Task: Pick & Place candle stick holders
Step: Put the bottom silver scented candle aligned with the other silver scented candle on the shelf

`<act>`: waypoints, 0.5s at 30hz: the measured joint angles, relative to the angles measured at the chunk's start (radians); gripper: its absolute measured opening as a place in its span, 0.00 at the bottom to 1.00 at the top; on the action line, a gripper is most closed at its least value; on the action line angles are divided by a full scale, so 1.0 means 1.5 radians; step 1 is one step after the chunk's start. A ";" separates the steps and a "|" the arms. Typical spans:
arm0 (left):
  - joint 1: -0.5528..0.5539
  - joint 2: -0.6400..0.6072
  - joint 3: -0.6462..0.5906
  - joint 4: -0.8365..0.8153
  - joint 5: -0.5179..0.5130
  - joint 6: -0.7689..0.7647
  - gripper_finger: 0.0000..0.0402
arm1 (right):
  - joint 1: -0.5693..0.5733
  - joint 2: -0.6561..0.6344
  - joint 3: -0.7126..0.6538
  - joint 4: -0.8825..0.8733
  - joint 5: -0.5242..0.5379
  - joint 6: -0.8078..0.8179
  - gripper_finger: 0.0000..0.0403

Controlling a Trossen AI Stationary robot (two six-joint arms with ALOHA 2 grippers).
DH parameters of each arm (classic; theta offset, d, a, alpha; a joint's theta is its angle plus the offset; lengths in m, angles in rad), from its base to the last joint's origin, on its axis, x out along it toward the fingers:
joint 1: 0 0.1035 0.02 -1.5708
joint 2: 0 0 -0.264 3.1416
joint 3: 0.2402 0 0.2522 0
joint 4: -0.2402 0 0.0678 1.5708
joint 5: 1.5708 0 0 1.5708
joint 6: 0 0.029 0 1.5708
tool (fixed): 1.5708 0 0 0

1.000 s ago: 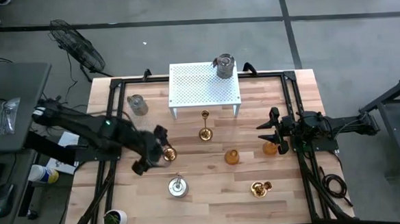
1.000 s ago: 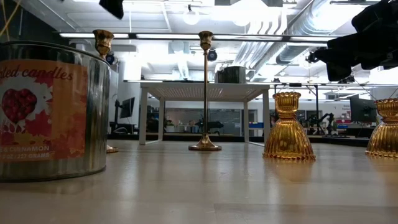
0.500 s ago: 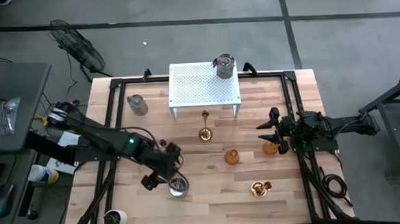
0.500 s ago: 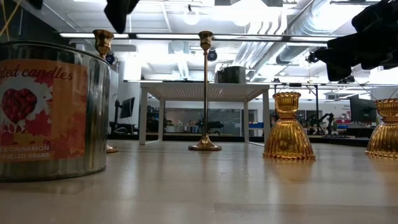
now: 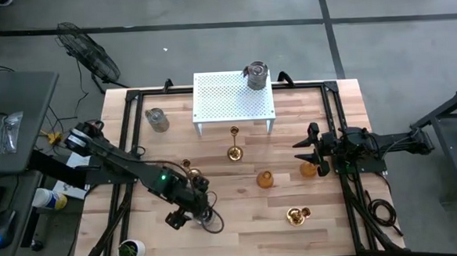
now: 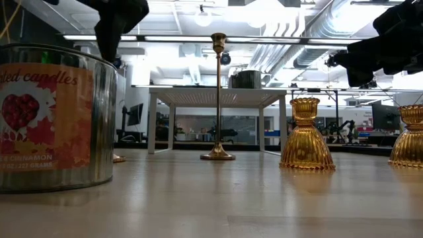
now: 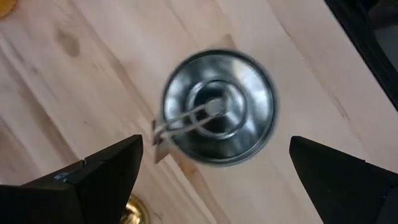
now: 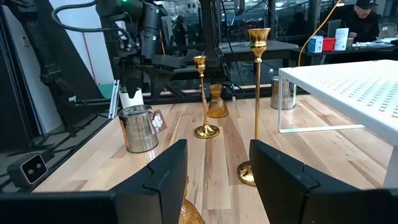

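On wood table (image 5: 241, 221): left gripper (image 7: 214, 168) released above silver holder (image 7: 217, 107).

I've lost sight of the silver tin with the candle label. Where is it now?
In the high view the silver tin sits near the table's front edge, left of centre, directly under the open left gripper, beside a small gold holder.

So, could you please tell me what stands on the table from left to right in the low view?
Silver candle tin with a red heart label → tall slim gold candlestick → squat ribbed amber glass holder → second amber glass holder at the right edge.
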State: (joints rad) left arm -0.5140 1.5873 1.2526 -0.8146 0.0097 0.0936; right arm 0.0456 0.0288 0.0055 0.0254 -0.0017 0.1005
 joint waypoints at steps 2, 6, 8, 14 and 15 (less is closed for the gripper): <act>-0.009 0.001 0.000 -0.001 -0.002 0.006 1.00 | 0.000 0.000 0.000 0.000 0.000 0.000 0.41; -0.013 0.001 0.000 0.002 -0.029 0.020 1.00 | 0.000 0.001 0.000 0.001 0.000 0.000 0.41; -0.013 0.005 0.000 0.005 -0.031 0.023 1.00 | 0.000 0.002 0.000 0.001 0.000 0.000 0.41; -0.017 0.033 -0.001 0.023 -0.033 0.054 1.00 | 0.000 0.002 0.000 0.001 -0.001 0.000 0.41; -0.021 0.033 -0.001 0.024 -0.031 0.061 1.00 | 0.000 0.002 0.000 0.001 -0.001 0.000 0.41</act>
State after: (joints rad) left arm -0.5457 1.6375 1.2510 -0.7782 -0.0370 0.1857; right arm 0.0457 0.0319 0.0052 0.0265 -0.0025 0.1005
